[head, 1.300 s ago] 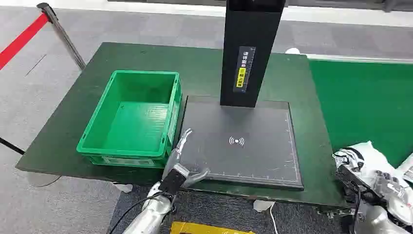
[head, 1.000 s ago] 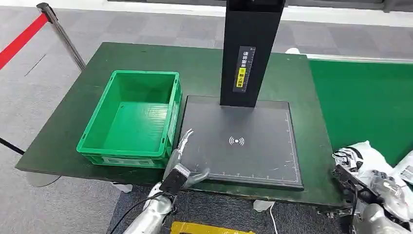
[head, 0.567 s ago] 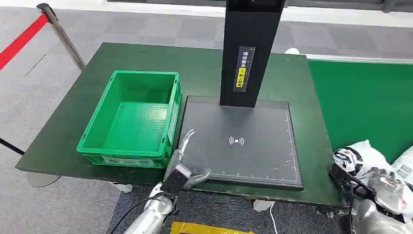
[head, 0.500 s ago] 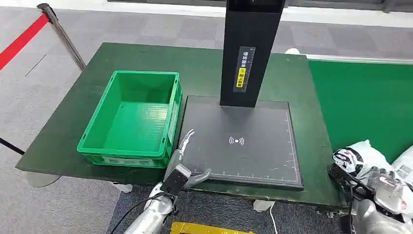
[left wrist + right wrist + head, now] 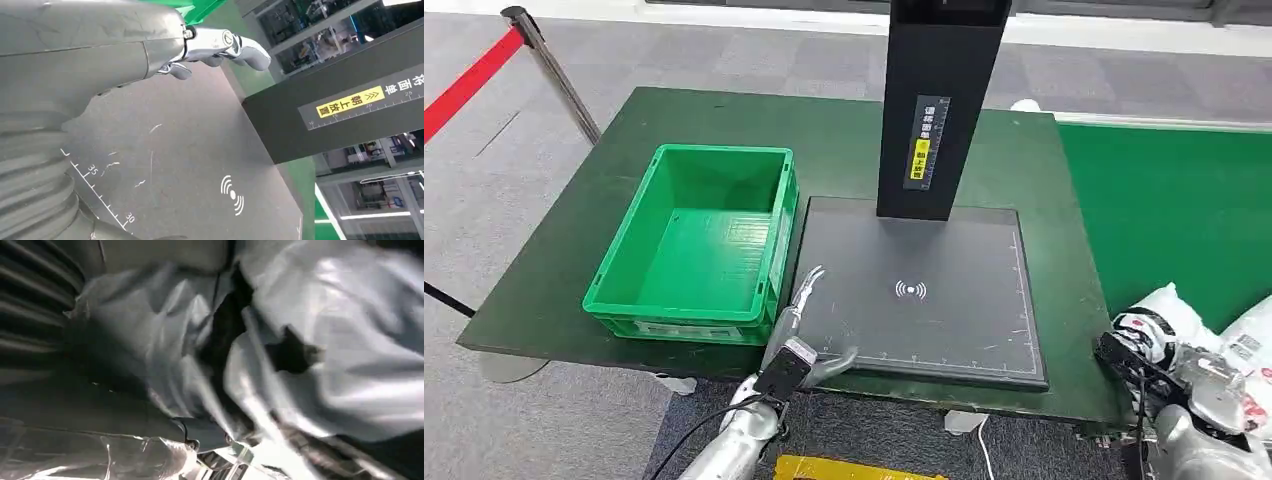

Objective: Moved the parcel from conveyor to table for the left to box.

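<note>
Gripping the parcel (image 5: pixel 1169 310) at four o'clock, the right hand (image 5: pixel 1199 375) should be closed firmly before lifting; the left hand (image 5: pixel 799 325) is held open.

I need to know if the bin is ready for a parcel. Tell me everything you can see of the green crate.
The green crate is a rectangular open-topped bin of what looks like moulded plastic, with a thick rim and a ribbed floor. It is empty and stands upright on the dark green table, close beside the black scanner pad. The left hand hovers by its near corner.
</note>
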Motion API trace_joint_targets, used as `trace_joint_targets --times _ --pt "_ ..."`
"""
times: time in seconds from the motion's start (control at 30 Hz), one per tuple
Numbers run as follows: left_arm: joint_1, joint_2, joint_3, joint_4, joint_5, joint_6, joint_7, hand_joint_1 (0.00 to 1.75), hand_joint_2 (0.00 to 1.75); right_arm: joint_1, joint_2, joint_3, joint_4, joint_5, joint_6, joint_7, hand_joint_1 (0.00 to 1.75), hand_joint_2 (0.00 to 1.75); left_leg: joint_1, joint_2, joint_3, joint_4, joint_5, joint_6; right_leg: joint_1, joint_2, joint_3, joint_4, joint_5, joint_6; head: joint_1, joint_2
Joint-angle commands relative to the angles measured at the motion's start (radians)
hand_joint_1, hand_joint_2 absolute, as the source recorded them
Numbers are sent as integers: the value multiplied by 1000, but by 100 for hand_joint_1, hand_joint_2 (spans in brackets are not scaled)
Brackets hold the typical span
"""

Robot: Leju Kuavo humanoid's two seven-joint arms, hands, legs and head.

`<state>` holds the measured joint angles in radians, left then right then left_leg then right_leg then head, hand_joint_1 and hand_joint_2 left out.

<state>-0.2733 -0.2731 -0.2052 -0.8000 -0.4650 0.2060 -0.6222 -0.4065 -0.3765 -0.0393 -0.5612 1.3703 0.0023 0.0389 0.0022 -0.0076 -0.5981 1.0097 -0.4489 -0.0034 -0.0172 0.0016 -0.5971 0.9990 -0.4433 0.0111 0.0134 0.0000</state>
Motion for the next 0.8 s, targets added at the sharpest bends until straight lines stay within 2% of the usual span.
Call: trace_joint_targets --times 0.03,0.1,0.13,0.4,0.57,0.8 --pt "-28 10 -21 55 -2 -5 -16 0 175 -9 17 49 72 -1 12 3 124 175 1 0 3 -1 0 -1 1 -1 4 -3 0 -1 0 0" --pt "-28 10 -21 55 -2 -5 -16 0 175 -9 17 49 72 -1 12 3 124 175 1 0 4 -2 0 -1 1 -1 5 -3 0 -1 0 0" --pt "-28 10 -21 55 -2 -5 -16 0 175 -11 17 49 71 -1 13 3 175 175 1 0 3 -1 0 0 1 -1 3 -2 0 -1 0 0" --pt "-14 12 -26 54 -6 -7 -21 0 175 62 18 26 4 -20 4 -3 175 175 1 -3 3 -1 0 -1 2 -3 5 -3 0 -1 0 0" --pt "-14 11 -24 54 -6 -8 -21 0 175 71 26 18 -5 -25 12 -3 175 175 2 -3 5 -2 0 0 2 -4 7 -4 0 -1 0 0" --pt "-4 13 -17 49 -9 -3 -24 0 175 103 47 -41 -70 -86 -54 -36 175 175 2 -5 5 -2 0 0 2 -5 9 -4 -1 0 0 0"
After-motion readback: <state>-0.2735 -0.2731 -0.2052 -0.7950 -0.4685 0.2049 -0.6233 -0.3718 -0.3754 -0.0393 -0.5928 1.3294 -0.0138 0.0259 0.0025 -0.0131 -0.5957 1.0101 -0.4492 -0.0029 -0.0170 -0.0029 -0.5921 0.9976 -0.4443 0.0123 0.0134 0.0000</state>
